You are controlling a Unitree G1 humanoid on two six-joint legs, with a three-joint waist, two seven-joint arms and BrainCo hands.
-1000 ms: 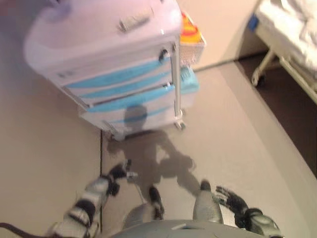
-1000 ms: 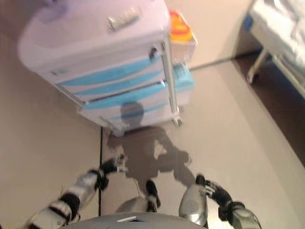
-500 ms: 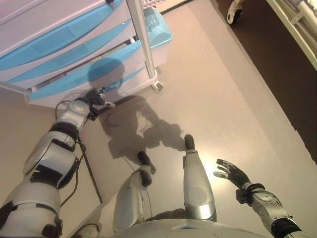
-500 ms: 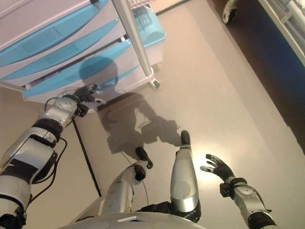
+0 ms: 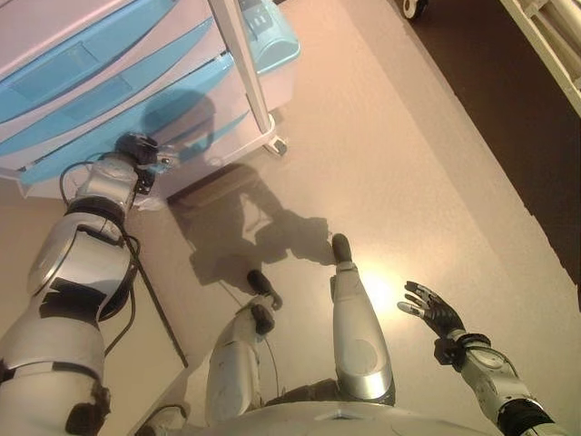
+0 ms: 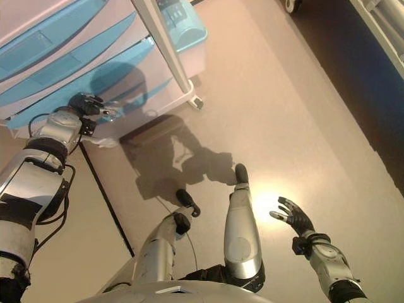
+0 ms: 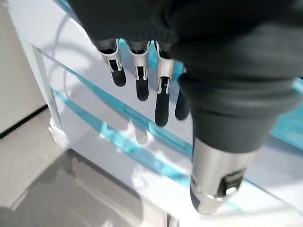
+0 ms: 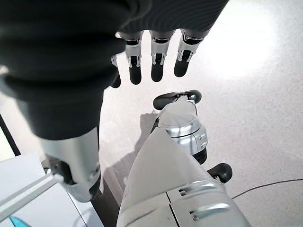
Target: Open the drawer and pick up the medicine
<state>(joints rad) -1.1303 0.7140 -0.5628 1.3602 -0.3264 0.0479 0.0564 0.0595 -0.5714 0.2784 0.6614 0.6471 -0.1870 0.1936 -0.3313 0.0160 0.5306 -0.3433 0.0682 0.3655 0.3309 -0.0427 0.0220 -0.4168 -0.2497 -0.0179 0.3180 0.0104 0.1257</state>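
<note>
A white medical cart [image 5: 136, 113] with four light-blue drawer fronts fills the upper left; the third drawer looks partly open. No medicine shows in any view. My left hand [image 5: 139, 151] reaches up to the third blue drawer front [image 5: 64, 162], and in the left wrist view its fingers [image 7: 141, 81] hang straight just short of the blue strip [image 7: 120, 139], curled round nothing. I cannot tell if they touch it. My right hand [image 5: 430, 309] hovers open over the bare floor at the lower right, its fingers [image 8: 158, 61] spread and empty.
A white upright post [image 5: 238, 64] runs down the cart's right corner to a castor [image 5: 279, 145]. A light-blue bin [image 5: 270, 34] hangs on the cart's side. A bed frame [image 5: 545, 45] on a dark floor strip lies at the upper right. A dark seam [image 5: 159, 318] crosses the beige floor.
The camera has tilted down, so the cart sits higher in view. My left hand has risen from below the cart to its third drawer front. The right hand has barely moved.
</note>
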